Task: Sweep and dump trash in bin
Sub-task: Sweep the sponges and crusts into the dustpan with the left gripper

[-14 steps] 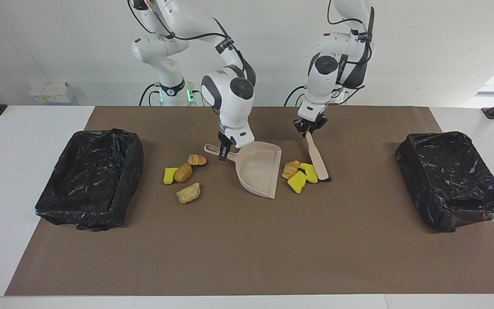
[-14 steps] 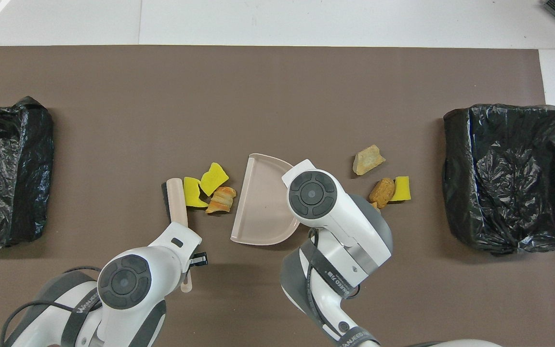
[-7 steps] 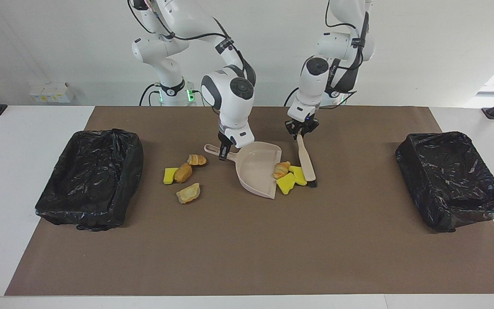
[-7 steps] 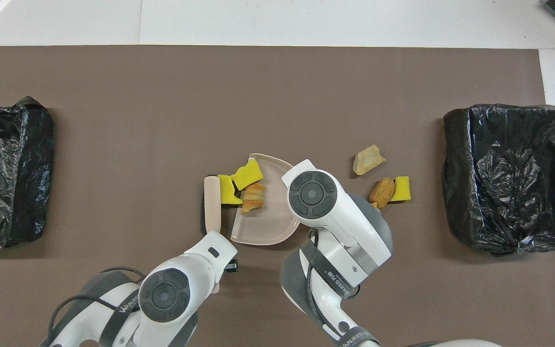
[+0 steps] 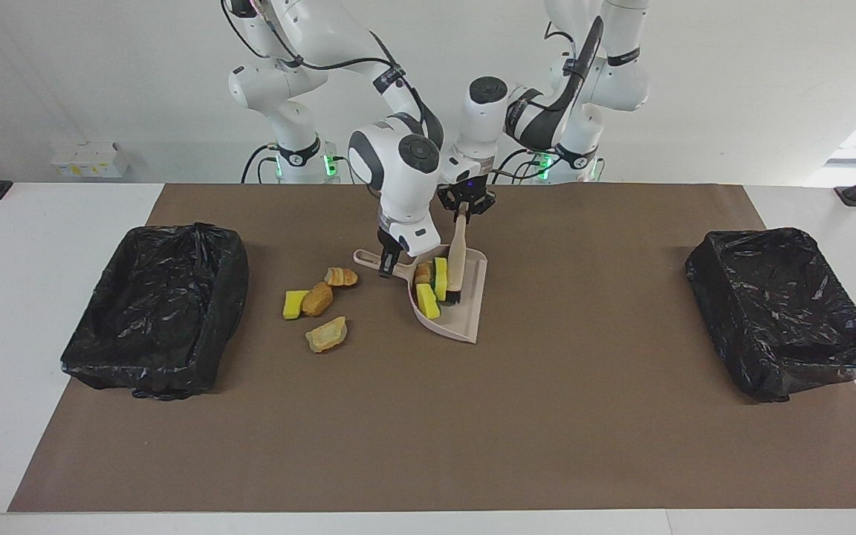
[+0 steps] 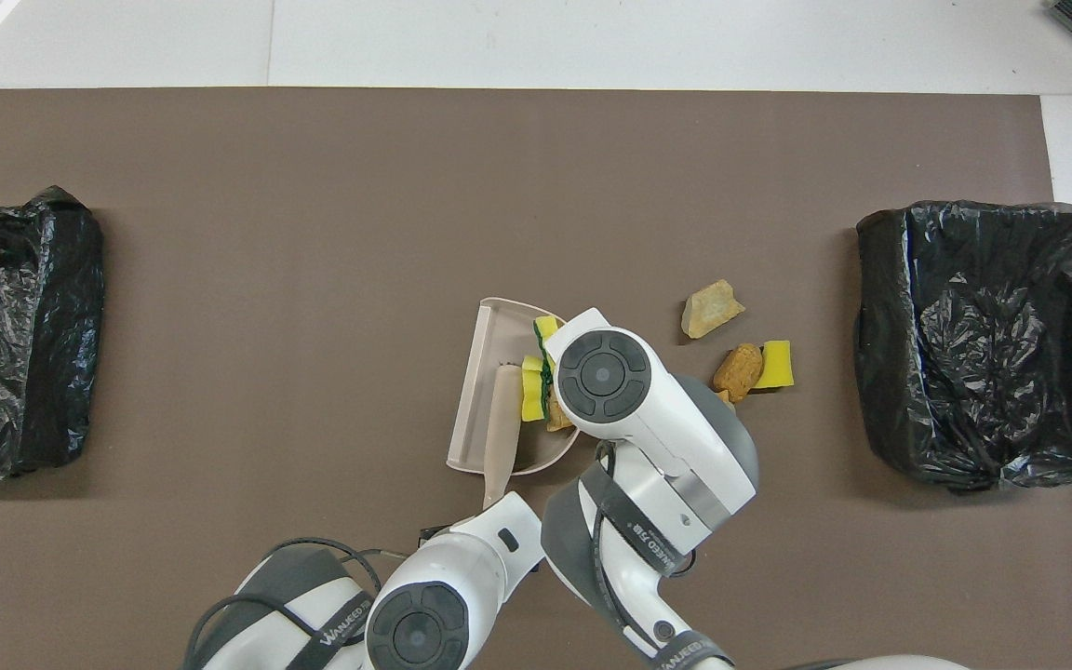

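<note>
Brown matting is covering the table [image 5: 428, 446]. Right gripper [image 5: 391, 261] jaws are clamping the dustpan [image 5: 465, 312] handle; left gripper [image 5: 465, 206] jaws are clamping the brush [image 5: 456, 264], three trash pieces [image 5: 428, 286] inside. Four pieces [image 5: 320, 301] are lying beside; two black-lined bins [image 5: 157, 308] are flanking.
</note>
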`<state>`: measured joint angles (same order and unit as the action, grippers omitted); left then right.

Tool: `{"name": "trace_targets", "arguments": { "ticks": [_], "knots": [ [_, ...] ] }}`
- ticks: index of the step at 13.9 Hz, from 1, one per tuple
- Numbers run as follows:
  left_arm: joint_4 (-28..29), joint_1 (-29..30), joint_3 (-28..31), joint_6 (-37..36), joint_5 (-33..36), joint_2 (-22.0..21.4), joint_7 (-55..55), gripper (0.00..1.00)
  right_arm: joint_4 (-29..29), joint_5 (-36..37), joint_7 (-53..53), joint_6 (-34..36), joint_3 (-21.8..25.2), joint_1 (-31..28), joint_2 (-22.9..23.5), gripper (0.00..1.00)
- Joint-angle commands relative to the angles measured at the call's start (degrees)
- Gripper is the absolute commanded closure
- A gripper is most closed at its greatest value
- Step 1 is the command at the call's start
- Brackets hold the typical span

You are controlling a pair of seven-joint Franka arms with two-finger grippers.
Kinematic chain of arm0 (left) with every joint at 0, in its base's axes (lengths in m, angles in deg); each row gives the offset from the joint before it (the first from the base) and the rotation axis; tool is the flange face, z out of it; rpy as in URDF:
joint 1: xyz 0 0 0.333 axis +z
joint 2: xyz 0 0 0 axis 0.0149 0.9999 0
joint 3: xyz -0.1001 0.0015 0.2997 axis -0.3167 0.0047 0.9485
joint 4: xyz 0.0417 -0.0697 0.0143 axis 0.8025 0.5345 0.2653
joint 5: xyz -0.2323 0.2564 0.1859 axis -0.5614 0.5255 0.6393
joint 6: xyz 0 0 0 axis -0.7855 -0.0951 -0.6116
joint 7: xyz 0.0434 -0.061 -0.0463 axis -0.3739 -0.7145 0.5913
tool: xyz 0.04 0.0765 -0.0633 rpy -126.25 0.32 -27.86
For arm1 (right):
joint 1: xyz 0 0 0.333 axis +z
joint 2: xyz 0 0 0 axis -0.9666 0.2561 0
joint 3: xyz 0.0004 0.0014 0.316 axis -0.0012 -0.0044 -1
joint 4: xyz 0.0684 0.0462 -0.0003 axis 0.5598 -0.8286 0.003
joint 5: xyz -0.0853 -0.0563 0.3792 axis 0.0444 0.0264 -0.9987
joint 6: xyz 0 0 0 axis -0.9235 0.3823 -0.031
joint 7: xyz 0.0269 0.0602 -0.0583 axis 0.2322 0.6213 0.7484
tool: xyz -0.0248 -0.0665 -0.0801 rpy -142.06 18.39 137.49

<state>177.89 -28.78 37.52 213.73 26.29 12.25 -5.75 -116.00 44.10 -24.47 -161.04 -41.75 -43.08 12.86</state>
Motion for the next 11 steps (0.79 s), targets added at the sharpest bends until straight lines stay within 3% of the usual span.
{"name": "trace_targets", "arguments": {
  "ticks": [1, 4, 8, 11],
  "knots": [
    [-1.6, 4.5, 0.2, -4.1, 2.2, 0.9, -1.1, 1.00, -2.0, 1.0, 1.2, -0.5, -0.2, -0.7, -1.7, 1.00],
    [-4.7, 8.0, 0.2, -10.8, 6.1, 0.6, -1.0, 1.00, -2.0, 0.3, 1.4, -0.5, -0.2, -1.0, -1.6, 1.00],
    [-9.3, 11.3, 0.2, -18.0, 6.2, 0.0, -1.2, 1.00, -1.5, 0.2, 1.7, 0.1, -0.2, -2.2, -1.7, 1.00],
    [-12.9, 13.7, 0.1, -21.0, 6.1, -0.1, -1.6, 1.00, -1.3, 0.1, 2.3, 0.3, -0.2, -4.8, -4.7, 1.00]
  ]
}}
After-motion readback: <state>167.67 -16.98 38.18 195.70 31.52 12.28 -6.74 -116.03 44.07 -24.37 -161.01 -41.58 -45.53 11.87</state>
